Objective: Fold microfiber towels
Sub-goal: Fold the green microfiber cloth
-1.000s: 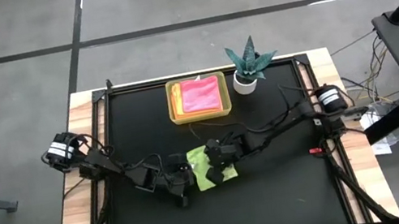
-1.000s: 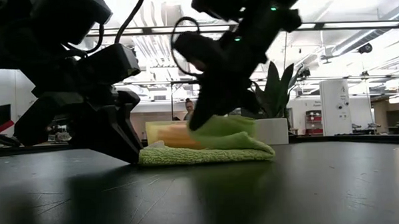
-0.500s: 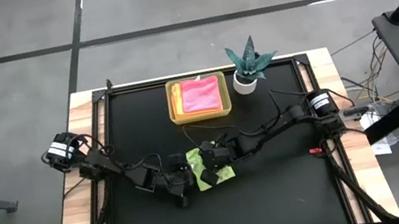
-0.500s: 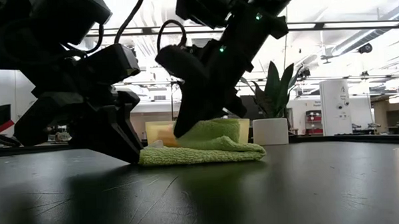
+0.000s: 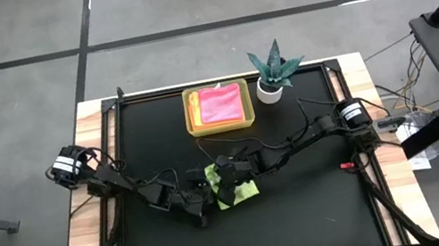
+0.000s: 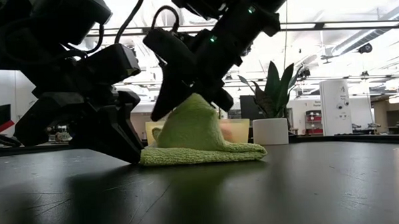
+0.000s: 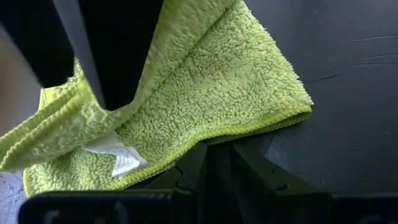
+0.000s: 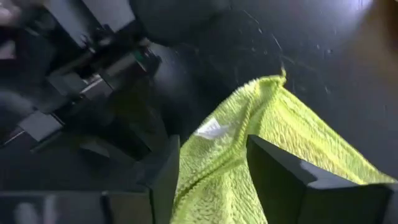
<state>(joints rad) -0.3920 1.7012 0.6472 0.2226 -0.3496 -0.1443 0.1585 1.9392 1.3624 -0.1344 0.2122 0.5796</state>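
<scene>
Lime green towel [image 6: 200, 135], fluffy looped pile, tented into a peak at frame centre, we note right gripper [image 8: 211, 171] fingers parted around its raised fold, left gripper [image 6: 124, 138] narrowed, pinning the towel's left edge.

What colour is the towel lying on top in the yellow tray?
Pink. The pink microfiber towel lies on top in the yellow translucent plastic tray; the high view shows it best.

over the last second the right gripper [image 6: 186, 102] has moved left across the lime green towel [image 6: 200, 135], carrying the folded-over layer toward the left gripper [image 6: 131, 151]. its fingers [image 8: 273, 180] have parted, and the cloth between them now stands in a peak instead of lying flat.
</scene>
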